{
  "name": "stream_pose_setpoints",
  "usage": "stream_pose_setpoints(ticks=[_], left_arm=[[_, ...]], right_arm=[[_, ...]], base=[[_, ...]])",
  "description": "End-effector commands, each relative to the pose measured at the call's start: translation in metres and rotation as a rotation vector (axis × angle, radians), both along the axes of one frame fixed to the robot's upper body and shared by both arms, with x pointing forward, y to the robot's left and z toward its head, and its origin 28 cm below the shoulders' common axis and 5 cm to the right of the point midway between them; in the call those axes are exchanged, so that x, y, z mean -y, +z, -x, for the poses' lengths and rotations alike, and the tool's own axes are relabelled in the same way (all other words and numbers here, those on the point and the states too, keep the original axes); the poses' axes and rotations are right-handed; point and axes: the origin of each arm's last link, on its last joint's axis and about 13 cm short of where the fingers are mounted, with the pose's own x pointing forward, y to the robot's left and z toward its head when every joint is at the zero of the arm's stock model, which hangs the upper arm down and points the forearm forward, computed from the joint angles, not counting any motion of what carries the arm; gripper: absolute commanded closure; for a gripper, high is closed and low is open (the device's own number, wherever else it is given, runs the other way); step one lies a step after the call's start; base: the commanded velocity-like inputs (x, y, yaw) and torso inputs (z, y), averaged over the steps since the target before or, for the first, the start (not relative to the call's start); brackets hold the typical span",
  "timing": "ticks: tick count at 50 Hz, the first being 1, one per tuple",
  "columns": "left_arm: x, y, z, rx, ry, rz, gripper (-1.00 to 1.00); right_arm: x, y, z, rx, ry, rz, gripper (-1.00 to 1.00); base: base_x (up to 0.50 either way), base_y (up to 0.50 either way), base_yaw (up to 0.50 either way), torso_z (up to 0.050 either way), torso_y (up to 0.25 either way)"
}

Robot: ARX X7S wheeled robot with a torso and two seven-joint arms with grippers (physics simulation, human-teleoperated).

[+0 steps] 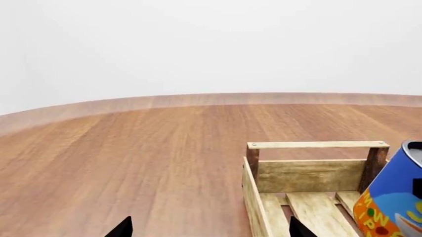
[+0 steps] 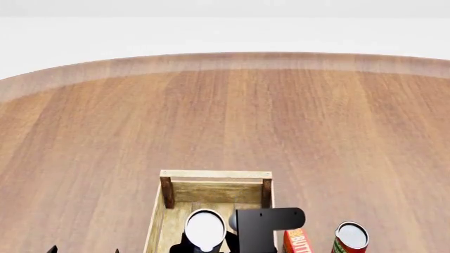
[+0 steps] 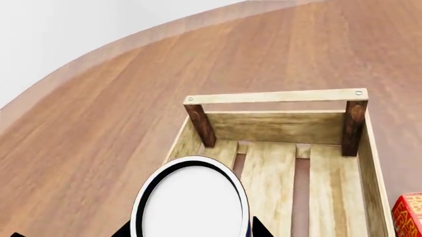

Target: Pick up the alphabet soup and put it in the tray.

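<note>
The alphabet soup (image 3: 191, 202) shows its white flat top between the two black fingers of my right gripper (image 3: 191, 232), which is shut on it. In the head view the alphabet soup (image 2: 205, 230) sits over the near part of the tray (image 2: 214, 175), a light-wood slatted crate with dark corner posts. Its blue and orange label (image 1: 396, 197) shows in the left wrist view beside the tray (image 1: 316, 145). Whether the can touches the slats is hidden. My left gripper (image 1: 211, 232) is open and empty, off the tray's left side, low over the table (image 2: 84, 250).
A red butter box (image 2: 298, 241) stands just right of the tray, and a red-and-green can (image 2: 351, 237) further right. The red box's corner (image 3: 408, 215) shows in the right wrist view. The round wooden table (image 2: 225, 116) stretches away beyond the tray.
</note>
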Motion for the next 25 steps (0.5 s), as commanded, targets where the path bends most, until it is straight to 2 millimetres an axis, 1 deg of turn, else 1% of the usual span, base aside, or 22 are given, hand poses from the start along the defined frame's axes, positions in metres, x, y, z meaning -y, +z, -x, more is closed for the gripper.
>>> stream_pose_setpoints(ticks=[1, 25], left_arm=[[0.0, 0.0, 0.0, 0.0, 0.0, 0.0, -1.0], [0.0, 0.001, 0.001, 0.0, 0.0, 0.002, -1.0]], right_arm=[[0.0, -0.005, -0.002, 0.002, -0.003, 0.018, 1.0], [-0.004, -0.017, -0.005, -0.052, 0.004, 0.038, 1.0]], base=[[0.0, 0.0, 0.0, 0.0, 0.0], [0.0, 0.0, 0.0, 0.0, 0.001]])
